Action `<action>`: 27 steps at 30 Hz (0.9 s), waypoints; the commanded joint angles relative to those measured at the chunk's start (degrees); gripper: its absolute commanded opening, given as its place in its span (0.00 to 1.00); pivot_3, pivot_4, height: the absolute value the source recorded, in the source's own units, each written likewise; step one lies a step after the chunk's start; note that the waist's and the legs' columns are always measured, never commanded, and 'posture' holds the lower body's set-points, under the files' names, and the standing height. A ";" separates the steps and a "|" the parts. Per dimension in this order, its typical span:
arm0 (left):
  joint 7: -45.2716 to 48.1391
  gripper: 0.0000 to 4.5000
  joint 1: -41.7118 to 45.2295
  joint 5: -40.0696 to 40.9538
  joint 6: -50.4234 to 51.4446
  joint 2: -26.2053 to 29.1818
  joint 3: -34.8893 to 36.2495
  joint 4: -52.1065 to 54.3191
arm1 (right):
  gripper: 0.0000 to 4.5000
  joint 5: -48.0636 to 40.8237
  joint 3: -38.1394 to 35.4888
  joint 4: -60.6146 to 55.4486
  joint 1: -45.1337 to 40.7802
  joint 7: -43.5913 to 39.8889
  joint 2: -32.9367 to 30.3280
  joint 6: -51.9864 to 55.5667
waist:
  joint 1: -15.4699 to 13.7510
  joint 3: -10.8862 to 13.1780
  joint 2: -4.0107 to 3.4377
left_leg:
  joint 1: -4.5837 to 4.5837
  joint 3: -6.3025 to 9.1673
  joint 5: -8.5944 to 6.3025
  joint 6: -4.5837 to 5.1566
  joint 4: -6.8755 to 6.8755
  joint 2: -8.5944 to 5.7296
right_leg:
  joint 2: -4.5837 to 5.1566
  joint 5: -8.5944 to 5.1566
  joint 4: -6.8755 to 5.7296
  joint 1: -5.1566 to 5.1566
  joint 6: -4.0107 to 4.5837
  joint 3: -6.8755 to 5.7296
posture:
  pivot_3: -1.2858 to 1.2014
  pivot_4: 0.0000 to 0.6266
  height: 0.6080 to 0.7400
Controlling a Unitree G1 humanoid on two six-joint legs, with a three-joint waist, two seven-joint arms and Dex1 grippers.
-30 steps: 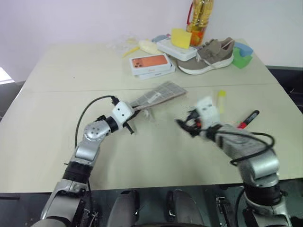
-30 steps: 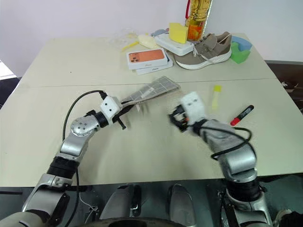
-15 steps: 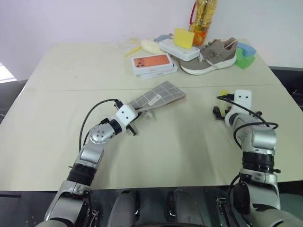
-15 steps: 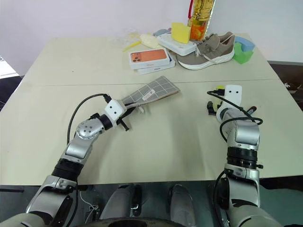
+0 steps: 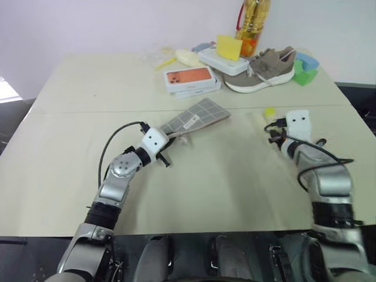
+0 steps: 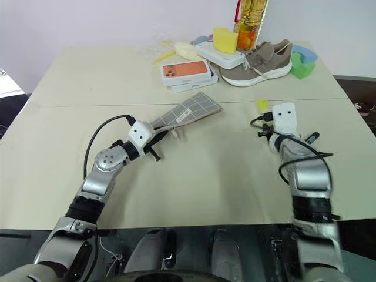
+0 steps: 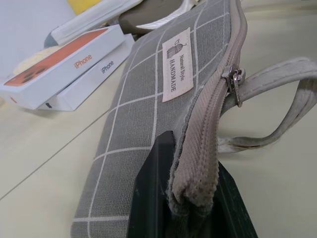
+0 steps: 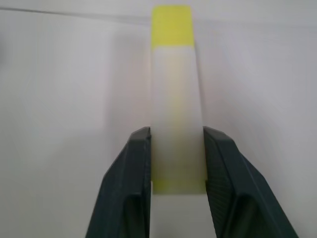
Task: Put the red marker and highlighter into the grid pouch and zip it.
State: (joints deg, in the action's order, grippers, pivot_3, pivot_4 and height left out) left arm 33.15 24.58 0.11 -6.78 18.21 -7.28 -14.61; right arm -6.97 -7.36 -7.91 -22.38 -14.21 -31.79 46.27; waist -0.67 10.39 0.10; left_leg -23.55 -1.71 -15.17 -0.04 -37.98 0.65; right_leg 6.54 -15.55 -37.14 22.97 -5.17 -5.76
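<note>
Both pincers busy — right pincer [image 8: 174, 163] clamps highlighter [image 8: 173, 99], left pincer [image 7: 190, 198] pouch [image 7: 148, 104].

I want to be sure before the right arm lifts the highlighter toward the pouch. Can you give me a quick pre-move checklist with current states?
1. Right gripper closed on the highlighter, one finger on each side: ok.
2. Left gripper clamping the grid pouch at its zipper end: ok.
3. Pouch zipper open enough to take the highlighter: cannot tell.
4. Table bare between highlighter and pouch: ok.
5. Red marker lying within reach, beside the right arm: ok.
</note>
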 commanded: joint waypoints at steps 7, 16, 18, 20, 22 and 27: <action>3.37 0.00 2.63 3.65 -1.98 0.06 1.34 -0.93 | 0.20 -8.33 1.87 -25.01 8.06 -15.65 -7.66 -0.92 | -0.01 0.01 0.04 | 0.04 0.04 0.00 0.00 -0.03 0.06 | -0.06 0.00 0.00 -0.05 0.00 -0.01 | 0.52 0.24 1.00; 4.67 0.00 3.59 4.22 -2.24 -0.68 0.95 -1.29 | 0.20 -8.66 3.86 -25.20 6.64 -13.36 -4.38 2.12 | -0.13 0.01 0.06 | 0.03 0.06 0.00 0.00 -0.07 0.02 | -0.04 0.01 0.03 -0.09 0.00 -0.01 | 0.52 0.24 1.00; 4.82 0.00 3.64 4.35 -2.30 -0.72 0.98 -1.29 | 0.20 -8.79 3.86 -25.26 6.69 -13.25 -4.20 2.40 | -0.11 0.01 0.06 | 0.04 0.06 0.00 0.00 -0.07 0.02 | -0.04 0.01 0.03 -0.09 0.00 -0.01 | 0.52 0.24 1.00; 4.92 0.00 3.66 4.45 -2.34 -0.77 1.04 -1.28 | 0.20 -8.96 3.80 -25.31 6.77 -13.19 -4.11 2.58 | -0.10 0.01 0.06 | 0.03 0.06 0.00 0.00 -0.07 0.02 | -0.04 0.01 0.03 -0.09 0.00 -0.01 | 0.52 0.24 1.00; 4.92 0.00 3.66 4.40 -2.30 -0.76 1.12 -1.36 | 0.20 -9.20 3.62 -25.41 6.94 -13.16 -4.18 2.67 | -0.10 0.01 0.06 | 0.03 0.06 0.00 0.00 -0.07 0.02 | -0.04 0.01 0.02 -0.09 0.00 -0.01 | 0.52 0.24 1.00; 4.48 0.00 3.55 4.05 -2.17 -0.66 1.31 -1.49 | 0.20 -10.09 1.83 -26.00 8.42 -13.75 -5.14 2.51 | -0.13 0.01 0.06 | 0.04 0.06 0.00 0.00 -0.07 0.02 | -0.04 0.01 0.02 -0.09 0.00 -0.01 | 0.52 0.24 1.00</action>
State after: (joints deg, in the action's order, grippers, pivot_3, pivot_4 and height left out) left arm 37.71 27.40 3.27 -7.91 17.51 -7.06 -16.90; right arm -16.51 -3.41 -31.47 -14.20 -27.67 -36.34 49.26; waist -0.79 10.41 0.16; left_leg -23.51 -1.66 -15.17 -0.04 -38.05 0.67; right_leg 6.50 -15.54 -37.12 22.88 -5.18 -5.76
